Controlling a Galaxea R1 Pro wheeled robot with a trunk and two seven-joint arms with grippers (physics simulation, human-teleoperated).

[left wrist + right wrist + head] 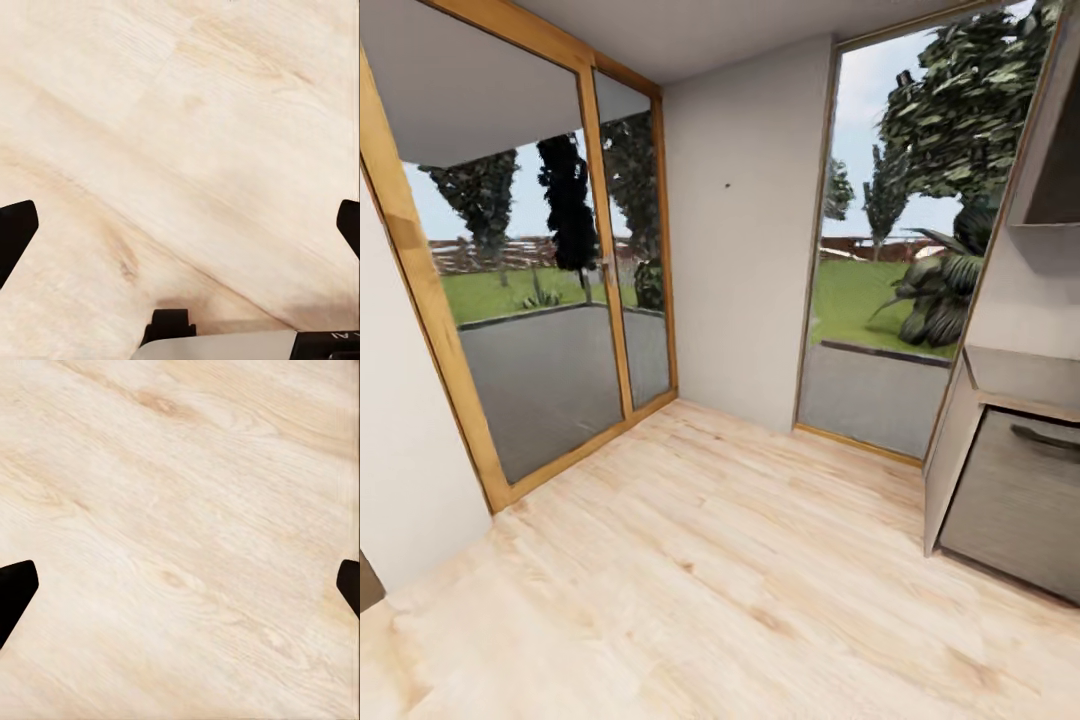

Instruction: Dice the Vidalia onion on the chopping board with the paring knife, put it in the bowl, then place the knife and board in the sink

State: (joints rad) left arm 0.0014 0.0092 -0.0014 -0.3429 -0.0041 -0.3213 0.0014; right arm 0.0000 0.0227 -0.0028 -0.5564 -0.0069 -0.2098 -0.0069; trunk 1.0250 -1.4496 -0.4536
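Head view: facing a room corner, wood floor [700,580] below, grey countertop [1020,375] ending at right edge; sink and onion elsewhere. Left wrist view: left gripper [180,225] hanging spread, empty, over floor for travelling. Right wrist view: right gripper [180,585] likewise spread, empty.

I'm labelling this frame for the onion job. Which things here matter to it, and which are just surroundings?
Job-related:
countertop end, right edge
left hand, open
right hand, open

Surroundings:
wood floor
glass door
window
grey drawer
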